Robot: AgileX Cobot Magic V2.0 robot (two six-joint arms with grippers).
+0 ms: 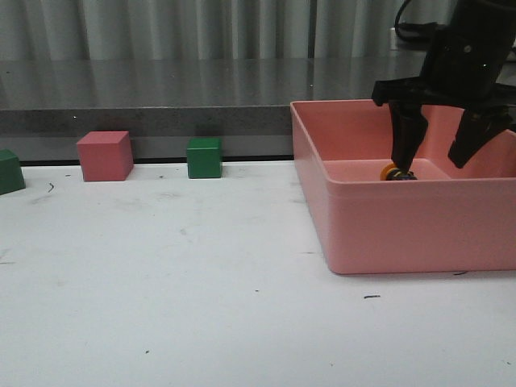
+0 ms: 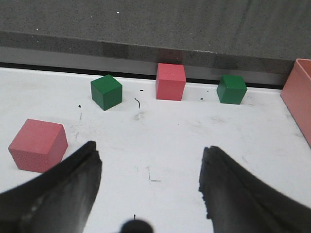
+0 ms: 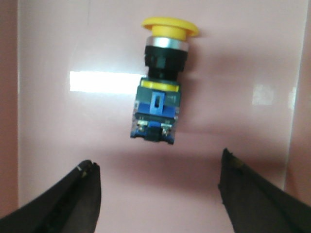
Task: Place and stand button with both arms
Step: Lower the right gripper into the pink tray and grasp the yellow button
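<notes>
Lying on its side inside the pink plastic bin (image 1: 387, 226), the yellow-capped push-button switch (image 3: 159, 82) sits beneath the wide-open right claw (image 3: 158, 194), which may knock it aside if closing off-centre.

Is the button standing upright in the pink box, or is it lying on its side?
Lying on its side. In the right wrist view the button shows its full length on the floor of the pink box, yellow cap at one end and base at the other.
</notes>
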